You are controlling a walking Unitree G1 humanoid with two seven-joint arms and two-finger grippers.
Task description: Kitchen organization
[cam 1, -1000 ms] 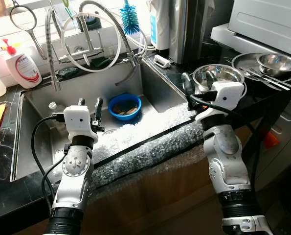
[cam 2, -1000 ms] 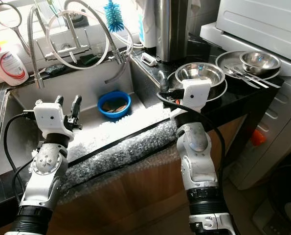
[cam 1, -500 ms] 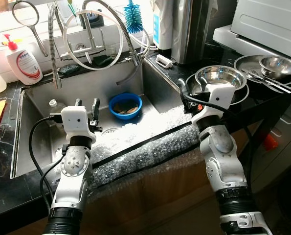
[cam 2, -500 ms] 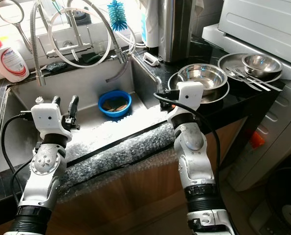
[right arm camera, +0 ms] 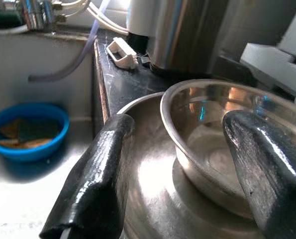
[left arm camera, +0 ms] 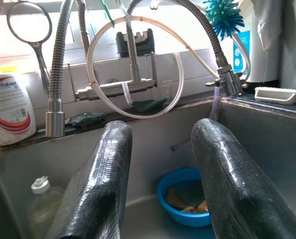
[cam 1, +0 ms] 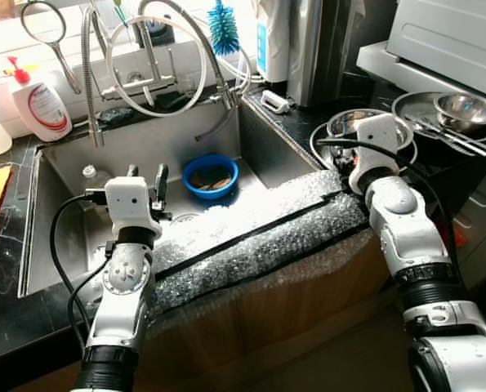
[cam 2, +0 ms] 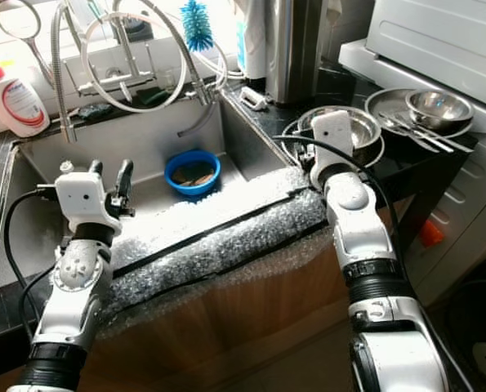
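A blue bowl [cam 1: 210, 175] with scraps in it sits in the steel sink [cam 1: 71, 237]. My left gripper [cam 1: 146, 175] hangs open over the sink, a little short of that bowl, holding nothing. On the black counter right of the sink a steel bowl [right arm camera: 212, 144] rests on a steel plate [right arm camera: 152, 184]. My right gripper [right arm camera: 180, 124] is open at this bowl: one finger is outside its rim over the plate, the other over the bowl's inside. Its wrist block hides much of the bowl in the eye views.
Bubble wrap [cam 1: 251, 245] covers the counter's front edge. A second plate with a small steel bowl [cam 1: 463, 106] and cutlery [cam 1: 443, 131] lies further right under a white appliance [cam 1: 455, 33]. Faucet hoses [cam 1: 153, 57], a soap bottle [cam 1: 42, 106] and a blue brush [cam 1: 220, 24] line the back.
My right arm has swung right and forward, bringing its gripper up to the steel bowl. The left arm has stayed over the sink. The camera shifted slightly.
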